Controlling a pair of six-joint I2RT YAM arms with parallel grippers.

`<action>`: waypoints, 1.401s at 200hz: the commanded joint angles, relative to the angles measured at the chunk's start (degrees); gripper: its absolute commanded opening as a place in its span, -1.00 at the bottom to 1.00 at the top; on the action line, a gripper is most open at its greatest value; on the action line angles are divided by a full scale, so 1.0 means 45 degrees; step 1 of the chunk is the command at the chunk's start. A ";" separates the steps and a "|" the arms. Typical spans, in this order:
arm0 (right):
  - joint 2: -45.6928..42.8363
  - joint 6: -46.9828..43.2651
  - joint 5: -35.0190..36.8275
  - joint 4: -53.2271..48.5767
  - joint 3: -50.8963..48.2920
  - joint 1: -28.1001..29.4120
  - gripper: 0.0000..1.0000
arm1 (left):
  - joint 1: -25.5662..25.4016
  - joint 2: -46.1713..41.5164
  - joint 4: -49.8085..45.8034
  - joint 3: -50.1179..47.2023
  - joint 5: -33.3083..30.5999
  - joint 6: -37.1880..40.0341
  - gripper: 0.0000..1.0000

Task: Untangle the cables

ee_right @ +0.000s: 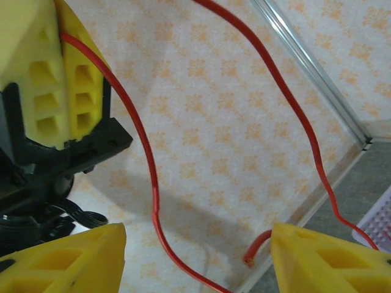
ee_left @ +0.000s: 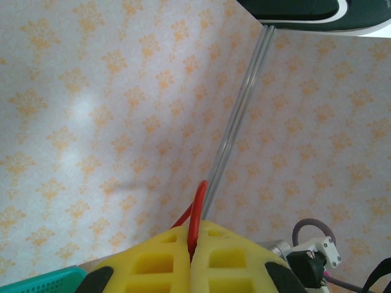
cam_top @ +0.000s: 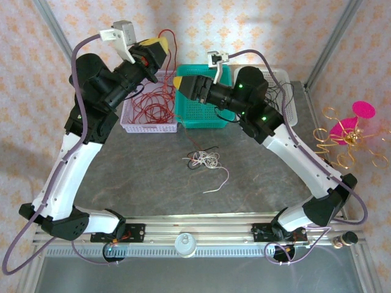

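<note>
One red cable (cam_top: 153,107) rises from the pale purple basket (cam_top: 149,127) at the far left of the worktop (cam_top: 140,183) into the left gripper (cam_top: 160,44), whose fingers are pressed tight on it. The right gripper (cam_top: 177,82), just beside it over the green basket (cam_top: 201,122), stands with its fingers well apart and the red cable hanging between them. White and black cables (cam_top: 203,160) lie in a small clump near the middle of the worktop.
</note>
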 commanded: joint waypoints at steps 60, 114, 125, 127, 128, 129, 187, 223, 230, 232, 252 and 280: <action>0.1144 0.0943 0.1472 -0.0472 0.0845 -0.0053 -0.25 | -0.0030 -0.0331 0.0280 -0.0075 0.0634 -0.0287 -1.00; 0.0996 0.2869 0.4205 -0.2730 -0.0921 -0.0854 -1.00 | -0.0023 -0.0357 0.0322 0.0349 0.0697 -0.0023 -1.00; 0.0975 0.3471 0.3781 -0.2692 -0.1706 -0.1188 -1.00 | -0.0030 -0.0377 0.0496 0.0410 0.0731 0.0015 -1.00; 0.0975 0.3587 0.3708 -0.2669 -0.1861 -0.1240 -1.00 | -0.0016 -0.0390 0.0542 0.0409 0.0745 0.0022 -1.00; 0.0975 0.3633 0.3663 -0.2656 -0.1939 -0.1262 -1.00 | -0.0023 -0.0395 0.0572 0.0419 0.0750 0.0033 -1.00; 0.0975 0.3685 0.3622 -0.2649 -0.2007 -0.1282 -1.00 | -0.0027 -0.0398 0.0597 0.0404 0.0753 0.0039 -1.00; 0.2052 0.4804 0.0046 -0.2451 -0.3225 -0.1596 -1.00 | -0.0027 -0.0907 0.2601 -0.0477 0.0489 0.0215 -1.00; 0.2054 0.5551 -0.0676 -0.1568 -0.4387 -0.1610 -0.70 | -0.0021 -0.0742 0.3036 -0.0260 0.0395 0.0318 -1.00; 0.2031 0.5944 -0.0895 -0.1102 -0.4724 -0.1634 -0.60 | -0.0030 -0.0714 0.3124 -0.0244 0.0386 0.0335 -1.00; 0.2030 0.6056 -0.0967 -0.0944 -0.4857 -0.1635 -0.59 | -0.0016 -0.0699 0.3152 -0.0238 0.0385 0.0336 -1.00; 0.1959 0.7339 -0.1530 0.0590 -0.5958 -0.1727 -0.51 | -0.0026 -0.0675 0.3418 -0.0285 0.0291 0.0413 -1.00; 0.1692 0.9507 -0.1869 0.3021 -0.7590 -0.1874 -0.47 | -0.0031 -0.0599 0.3690 -0.0400 0.0151 0.0458 -1.00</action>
